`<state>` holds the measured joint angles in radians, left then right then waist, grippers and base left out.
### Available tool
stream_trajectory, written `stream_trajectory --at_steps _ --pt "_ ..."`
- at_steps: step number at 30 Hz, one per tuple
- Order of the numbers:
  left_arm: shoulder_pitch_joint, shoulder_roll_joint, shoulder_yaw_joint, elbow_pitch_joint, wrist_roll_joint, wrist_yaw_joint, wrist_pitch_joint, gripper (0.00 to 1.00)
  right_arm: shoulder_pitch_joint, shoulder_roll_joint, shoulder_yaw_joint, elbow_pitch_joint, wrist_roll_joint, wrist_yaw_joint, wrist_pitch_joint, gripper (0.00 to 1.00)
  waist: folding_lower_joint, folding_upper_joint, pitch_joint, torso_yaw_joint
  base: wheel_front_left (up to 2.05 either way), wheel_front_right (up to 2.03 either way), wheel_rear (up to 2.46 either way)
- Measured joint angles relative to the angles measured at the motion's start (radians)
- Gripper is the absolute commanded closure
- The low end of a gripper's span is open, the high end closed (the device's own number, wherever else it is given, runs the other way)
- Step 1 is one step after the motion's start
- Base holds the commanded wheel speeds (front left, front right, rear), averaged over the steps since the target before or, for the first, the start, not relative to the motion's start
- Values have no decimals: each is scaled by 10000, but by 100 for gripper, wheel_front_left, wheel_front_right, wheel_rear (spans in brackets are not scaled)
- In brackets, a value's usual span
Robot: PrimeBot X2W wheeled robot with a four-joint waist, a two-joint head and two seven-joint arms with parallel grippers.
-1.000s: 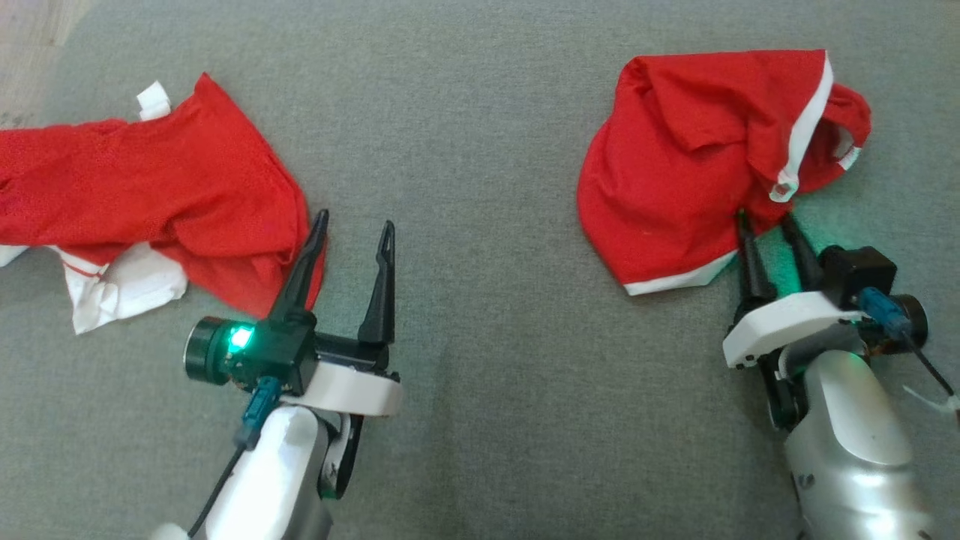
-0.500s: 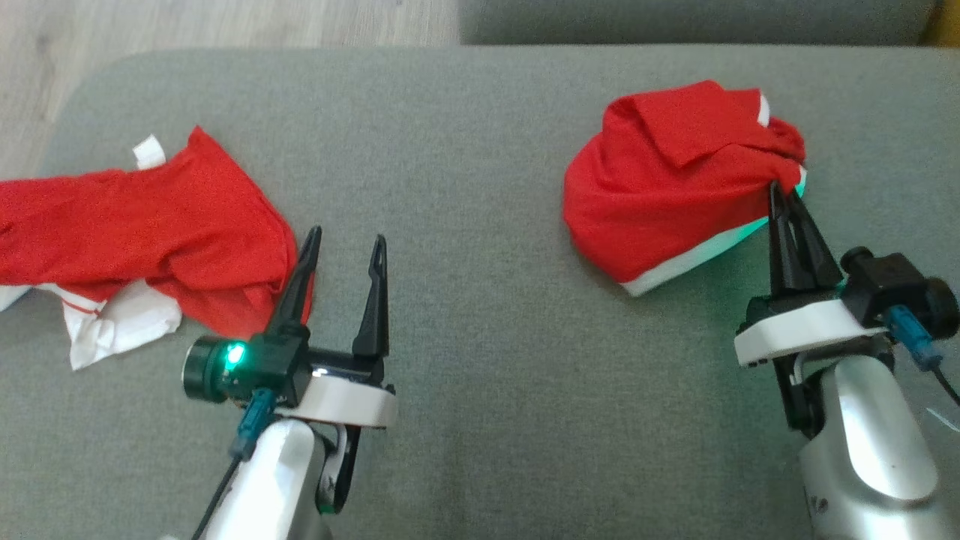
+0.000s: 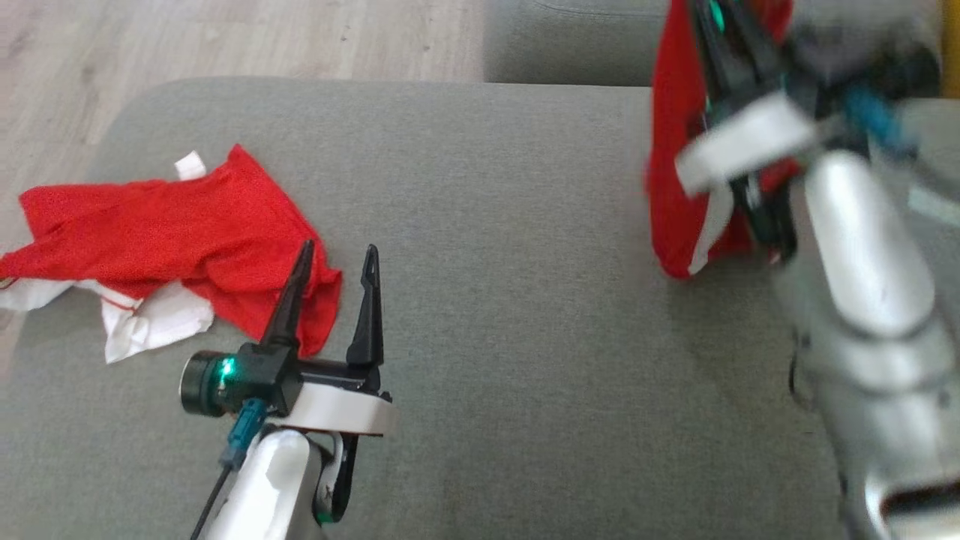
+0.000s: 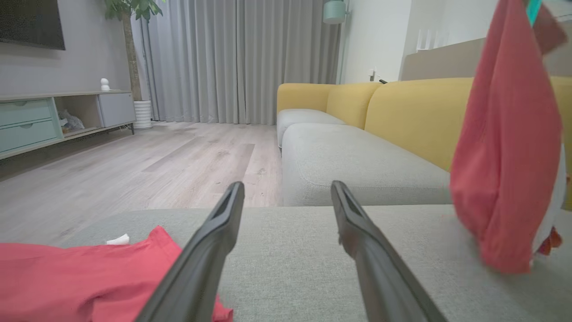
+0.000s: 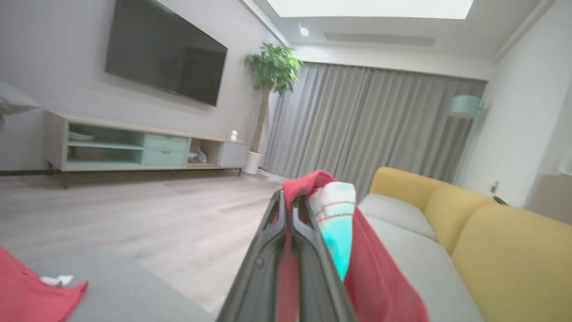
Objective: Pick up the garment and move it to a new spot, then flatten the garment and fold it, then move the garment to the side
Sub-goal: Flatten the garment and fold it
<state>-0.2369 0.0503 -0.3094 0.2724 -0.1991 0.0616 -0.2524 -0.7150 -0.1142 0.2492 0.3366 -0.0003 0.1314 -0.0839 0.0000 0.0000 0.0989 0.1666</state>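
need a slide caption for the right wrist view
Right gripper shut on a red garment, yellow sofa behind.

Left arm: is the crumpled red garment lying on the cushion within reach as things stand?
Probably yes. The left gripper is open, its fingers right at the crumpled red garment's near edge, with nothing between them.

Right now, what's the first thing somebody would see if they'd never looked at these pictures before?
Probably the red garment hanging in the air at the right, pinched in the shut right hand above the grey cushion. Next, a second red and white garment lying crumpled on the cushion's left side, with the open left hand near it, holding nothing.
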Motion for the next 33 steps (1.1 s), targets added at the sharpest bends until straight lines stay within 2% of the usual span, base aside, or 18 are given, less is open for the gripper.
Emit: stream_trajectory --at_steps 3,6,10,11,14,17,21,26,27,28,33 --pt "41 -2 12 -19 -159 13 0 0 -1606 4 182 587 564 0 132 100 0 0 -70 153 0 0 0" --pt "261 -2 13 -105 -224 105 0 0 -2721 -125 -483 1101 637 0 58 100 -1 0 -151 200 0 0 0" --pt "420 -4 157 -125 -201 146 0 0 -2920 -485 -1858 1473 199 0 -230 100 0 0 -176 28 0 0 0" --pt "420 -4 157 -125 -201 146 0 0 -2920 -485 -1858 1473 199 0 -230 100 0 0 -176 28 0 0 0" --pt "413 -4 290 -217 -86 138 0 0 -2007 -466 -2784 1578 121 0 -221 100 0 0 -144 -220 0 0 0" --pt "392 -6 326 -213 113 73 0 0 -286 -117 -3651 1618 67 0 -184 100 0 0 -39 -491 0 0 0" --pt "333 -10 318 -198 247 -21 0 0 1997 205 -4730 1988 -570 0 -35 100 0 0 164 -782 0 0 0" --pt "88 -17 303 -140 288 -111 0 0 2926 430 -5607 2493 -1526 0 -105 100 1 0 376 -1014 0 0 0" --pt "53 -17 295 -117 332 -176 0 0 2910 460 -5785 2558 -1741 0 -153 28 1 0 398 -1038 0 0 0" --pt "35 -19 282 -88 334 -194 0 0 2883 483 -6011 2650 -1927 0 -226 0 1 0 412 -1056 0 0 0" --pt "19 -19 251 8 334 -194 0 0 2780 568 -6401 2930 -2723 0 -725 0 0 0 387 -1120 0 0 0"
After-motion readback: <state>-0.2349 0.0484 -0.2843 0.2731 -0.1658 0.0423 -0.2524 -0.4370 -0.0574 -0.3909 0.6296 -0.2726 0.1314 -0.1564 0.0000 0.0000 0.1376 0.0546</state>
